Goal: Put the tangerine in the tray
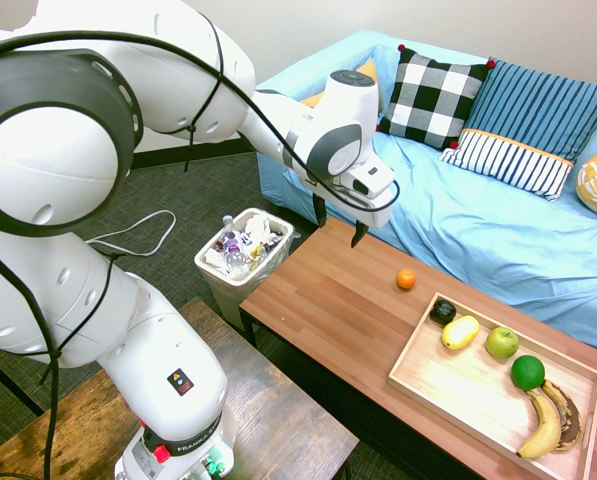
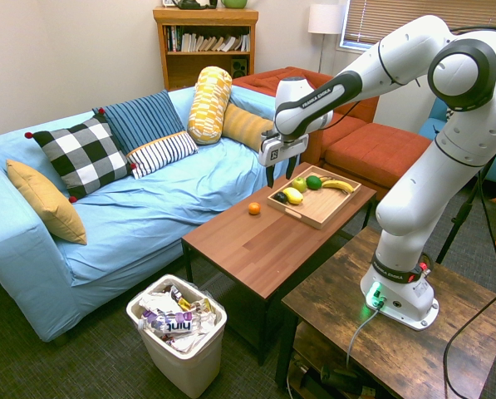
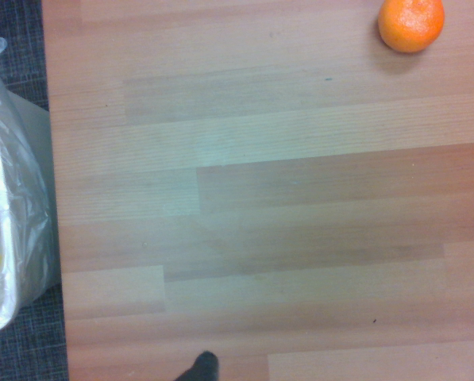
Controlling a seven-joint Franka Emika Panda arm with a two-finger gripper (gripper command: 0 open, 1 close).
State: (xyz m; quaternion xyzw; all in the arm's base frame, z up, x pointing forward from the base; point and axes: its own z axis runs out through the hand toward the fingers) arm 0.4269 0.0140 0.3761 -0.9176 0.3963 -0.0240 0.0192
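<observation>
The sofa [image 1: 428, 200], draped in a light-blue cover, is the largest thing beside the work area. On it are a black-and-white checked pillow [image 1: 434, 98] (red pompoms at its corners), blue striped and yellow pillows, and a smaller white one with dark stripes.

Next comes the bench [image 1: 328, 290], a low table with a reddish-brown wooden top, running alongside the sofa. A waste bin [image 2: 188, 348] stands on the floor near one end of it, lined with a bag and full of rubbish (a clear plastic bottle lies on top).

The tray [image 1: 438, 384], rectangular, shallow and pale wood, rests on the bench at the end away from the bin. In it are a yellow banana [image 1: 542, 428] and, right against it, a browned banana [image 1: 566, 412] (heavily darkened), a yellow lemon [image 1: 460, 332], a green apple [image 1: 502, 342], a dark-green lime [image 1: 527, 372] and a blackish avocado [image 1: 443, 311], which sits in a corner beside the lemon.

The claw [image 1: 340, 222] hangs above the bench, pointing down, its two dark fingers spread wide apart and holding nothing.

Smallest is the tangerine [image 1: 406, 279], bright orange and round. It sits on the bare bench top, outside the tray and near it (on the sofa side of the bench).
</observation>
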